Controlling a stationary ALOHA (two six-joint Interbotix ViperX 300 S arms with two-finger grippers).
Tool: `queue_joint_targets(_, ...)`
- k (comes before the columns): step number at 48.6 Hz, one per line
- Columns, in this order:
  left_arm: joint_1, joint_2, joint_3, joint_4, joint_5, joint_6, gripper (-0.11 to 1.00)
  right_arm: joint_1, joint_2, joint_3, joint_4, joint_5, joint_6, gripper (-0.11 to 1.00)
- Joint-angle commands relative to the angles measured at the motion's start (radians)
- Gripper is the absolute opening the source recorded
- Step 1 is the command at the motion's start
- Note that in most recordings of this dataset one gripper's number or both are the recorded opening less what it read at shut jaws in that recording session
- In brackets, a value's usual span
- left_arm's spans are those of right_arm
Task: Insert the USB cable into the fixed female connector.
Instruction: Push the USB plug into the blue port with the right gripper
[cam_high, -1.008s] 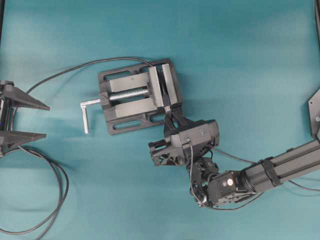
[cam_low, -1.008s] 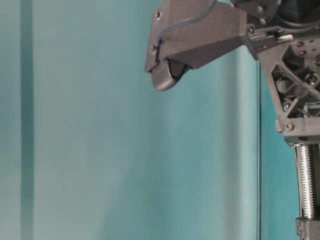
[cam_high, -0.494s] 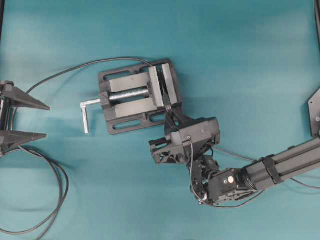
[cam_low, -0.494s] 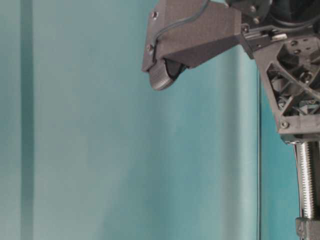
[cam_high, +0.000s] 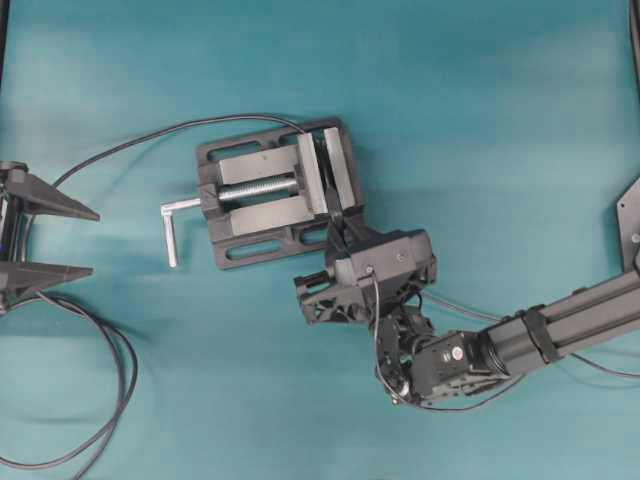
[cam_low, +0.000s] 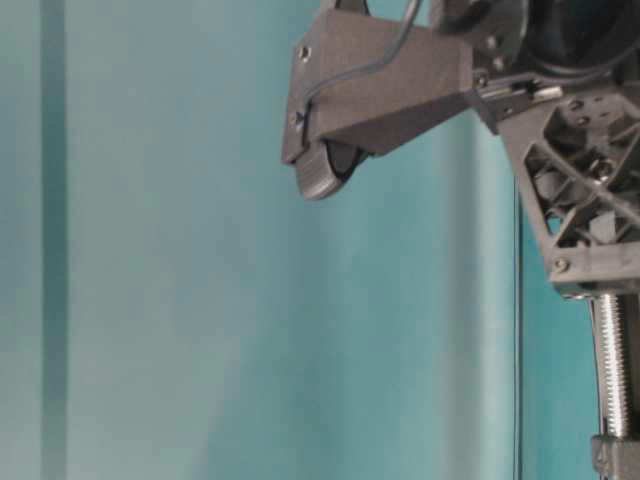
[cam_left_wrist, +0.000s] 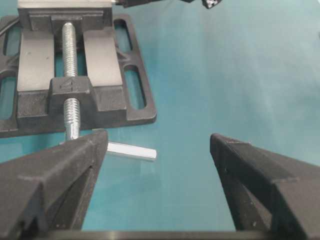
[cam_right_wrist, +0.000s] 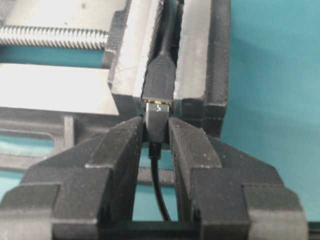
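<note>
Right now my right claw (cam_right_wrist: 157, 131) is pinched narrow on the plug of the USB cable (cam_right_wrist: 156, 120), its two fingers (cam_right_wrist: 116, 150) pressing the dark plug body from either side while the thin lead trails back between them. In the right wrist view a sliver of gold-coloured metal shows at the plug's front, right at the mouth of the fixed female connector (cam_right_wrist: 160, 80); plug and socket look lined up and touching, though I cannot tell how deep the tip sits. That connector is clamped between the two faces of the grey vise (cam_high: 275, 195), its own thin lead running on through the slot.

From overhead, my right claw (cam_high: 340, 225) meets the vise at its lower right corner, the arm reaching in from the right edge across the teal tabletop (cam_high: 500, 120). My left claw (cam_high: 70, 240) rests at the left edge, well apart from the vise, spread wide with nothing between its fingers (cam_left_wrist: 55, 170). Just past it lies the vise's silver handle (cam_left_wrist: 132, 151), and a thicker black cable (cam_high: 115, 400) loops below.
</note>
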Motion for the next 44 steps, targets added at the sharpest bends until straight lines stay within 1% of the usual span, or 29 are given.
queue_joint_targets(1,0.002,0.012,-0.012,0.003,-0.009,-0.002,0.98,-0.061,-0.041,-0.021,-0.017,-0.005,-0.005,0.22)
queue_joint_targets(15,0.002,0.012,-0.012,0.003,-0.009,-0.002,0.98,-0.1,-0.02,-0.049,-0.046,-0.005,0.003,0.22)
queue_joint_targets(21,0.002,0.012,-0.012,0.003,-0.009,-0.002,0.98,-0.123,-0.008,-0.071,-0.063,-0.005,-0.006,0.22)
queue_joint_targets(35,0.003,0.012,-0.012,0.003,-0.009,-0.002,0.98,-0.156,-0.008,-0.072,-0.077,-0.008,-0.011,0.22)
queue_joint_targets(44,0.003,0.012,-0.012,0.003,-0.009,-0.002,0.98,-0.161,-0.008,-0.067,-0.086,-0.005,-0.011,0.22)
